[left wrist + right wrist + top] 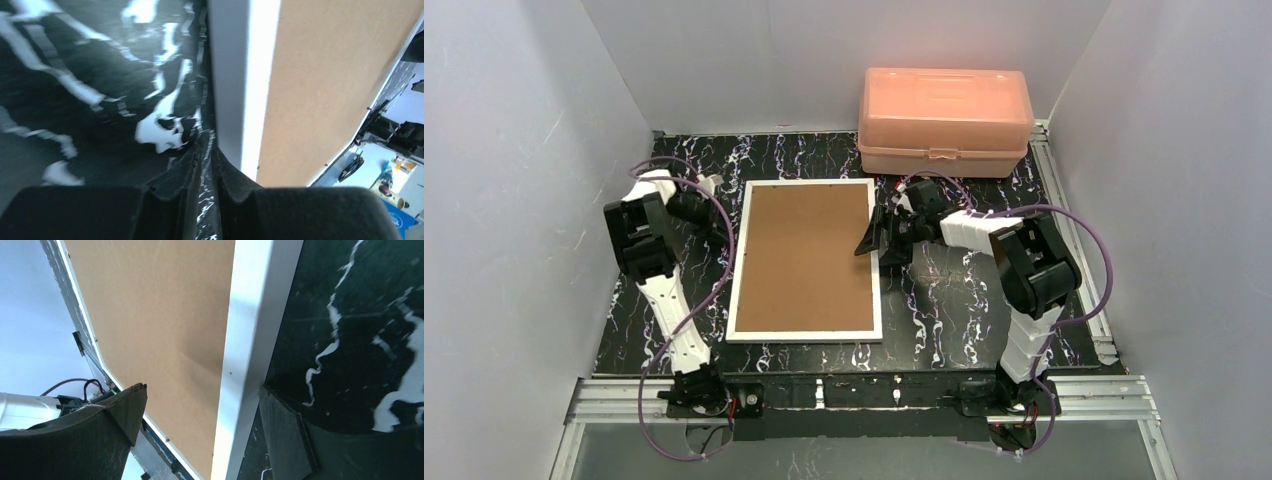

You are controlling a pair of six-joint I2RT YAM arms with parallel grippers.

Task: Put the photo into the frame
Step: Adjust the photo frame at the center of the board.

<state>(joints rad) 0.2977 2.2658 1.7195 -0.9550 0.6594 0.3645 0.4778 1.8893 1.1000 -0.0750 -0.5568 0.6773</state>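
The thin-edged white rectangular picture frame lies brown-board-up between both pincers: the right pincer gapes wide astride its right edge, clamping nothing, while the left pincer, barely parted and empty, sits at its left edge.

**A:** Is there any writing to read here?

**B:** None that I can make out. The pink box shows no legible label from above. The frame lies with its plain brown back up.

**A:** What about the blue patch in the corner of the left wrist view?

**B:** It may carry print, but it is too blurred to read.
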